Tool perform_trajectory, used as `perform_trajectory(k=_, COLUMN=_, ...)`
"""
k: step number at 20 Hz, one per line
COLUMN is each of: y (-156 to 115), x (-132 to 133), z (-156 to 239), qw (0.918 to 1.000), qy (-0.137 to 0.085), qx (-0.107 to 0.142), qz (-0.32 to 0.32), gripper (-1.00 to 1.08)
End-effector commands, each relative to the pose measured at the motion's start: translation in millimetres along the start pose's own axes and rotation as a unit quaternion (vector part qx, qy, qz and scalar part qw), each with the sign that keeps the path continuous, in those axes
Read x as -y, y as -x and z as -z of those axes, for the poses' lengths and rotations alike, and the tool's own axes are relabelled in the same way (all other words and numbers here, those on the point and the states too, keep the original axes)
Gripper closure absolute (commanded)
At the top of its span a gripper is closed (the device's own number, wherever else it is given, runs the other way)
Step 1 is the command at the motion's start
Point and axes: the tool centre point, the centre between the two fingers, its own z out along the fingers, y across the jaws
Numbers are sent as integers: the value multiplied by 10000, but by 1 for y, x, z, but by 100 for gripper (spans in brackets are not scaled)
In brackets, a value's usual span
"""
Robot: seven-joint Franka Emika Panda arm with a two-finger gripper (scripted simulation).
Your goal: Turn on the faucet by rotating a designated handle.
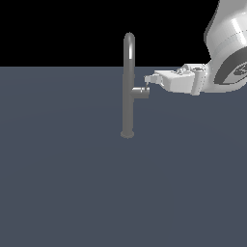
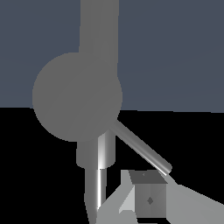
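Note:
The faucet [image 1: 128,87] is a tall slim grey pipe with an arched top, standing on a small round base flange. A short stub [image 1: 141,92] sticks out of it toward the exterior view's right. In the wrist view the stub's round end [image 2: 76,96] faces the camera, and the handle [image 2: 140,146], a thin grey rod, slants away from it. My gripper [image 1: 148,78] reaches in from the exterior view's right, just above the stub's end. Its fingers [image 2: 148,199] are together, holding nothing, right at the tip of the handle [image 1: 146,86].
The faucet stands on a flat blue-grey floor [image 1: 72,183]. The white arm [image 1: 226,53] comes in from the upper part of the exterior view's right. Nothing else shows around the faucet.

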Motion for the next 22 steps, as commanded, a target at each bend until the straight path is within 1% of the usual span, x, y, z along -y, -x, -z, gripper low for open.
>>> perform_trajectory(k=1, y=-5, x=-3, z=0, qw=10000, qy=2, qx=1, qz=-10, gripper=108)
perform_trajectory(k=7, y=-36, x=-24, z=0, qw=10000, qy=14, qx=16, qz=-80, gripper=108)
perform_trajectory(k=8, y=-36, x=-24, z=0, qw=10000, qy=14, qx=16, qz=-80, gripper=108)
perform_trajectory(k=9, y=-16, x=-14, z=0, qw=10000, qy=13, qx=-5, qz=89, gripper=108)
perform_trajectory(k=16, y=-69, x=-25, z=0, qw=10000, qy=14, qx=16, qz=-82, gripper=108)
perform_trajectory(k=17, y=-69, x=-25, z=0, qw=10000, qy=14, qx=16, qz=-82, gripper=108)
perform_trajectory(k=18, y=-42, x=-17, z=0, qw=9999, qy=36, qx=12, qz=123, gripper=108)
perform_trajectory(k=22, y=-64, x=-14, z=0, qw=10000, qy=27, qx=14, qz=41, gripper=108)
